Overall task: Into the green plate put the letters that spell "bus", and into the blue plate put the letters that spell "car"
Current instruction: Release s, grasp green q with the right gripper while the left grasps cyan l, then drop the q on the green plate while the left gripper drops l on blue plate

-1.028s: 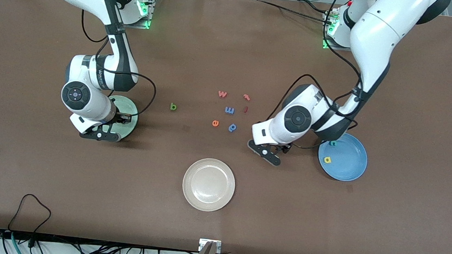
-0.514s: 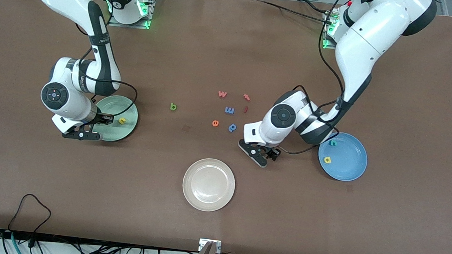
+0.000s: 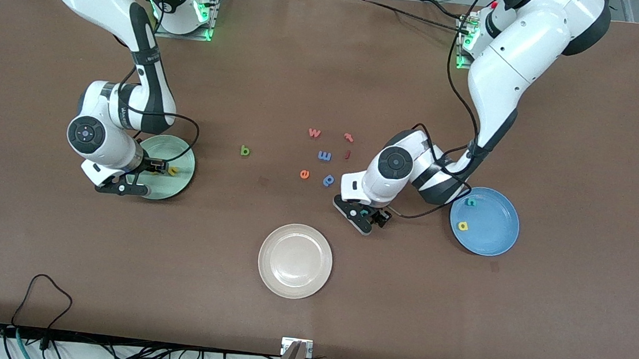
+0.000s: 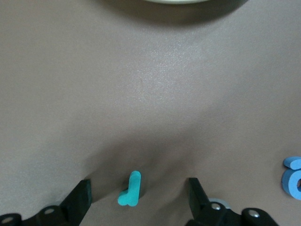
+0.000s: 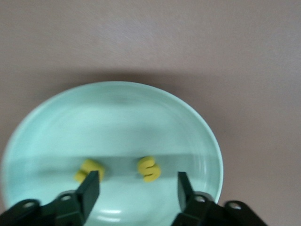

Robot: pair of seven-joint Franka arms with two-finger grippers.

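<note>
Over the bare table between the white plate (image 3: pixel 295 261) and the blue plate (image 3: pixel 485 221), the left gripper (image 4: pixel 137 200) straddles the teal letter (image 4: pixel 131 189), fingers spread; it should sink squarely before pinching. Right gripper (image 5: pixel 136 190), fingers spread, hovers over the green plate (image 5: pixel 51 122), above the yellow letters (image 5: pixel 149 168).

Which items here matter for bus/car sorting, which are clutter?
Job: green plate holding u and s; b on table; blue plate holding a and c; r under the open left hand; open right hand over green plate.
Clutter: white plate, w, t, m, e, p, red stroke.
</note>
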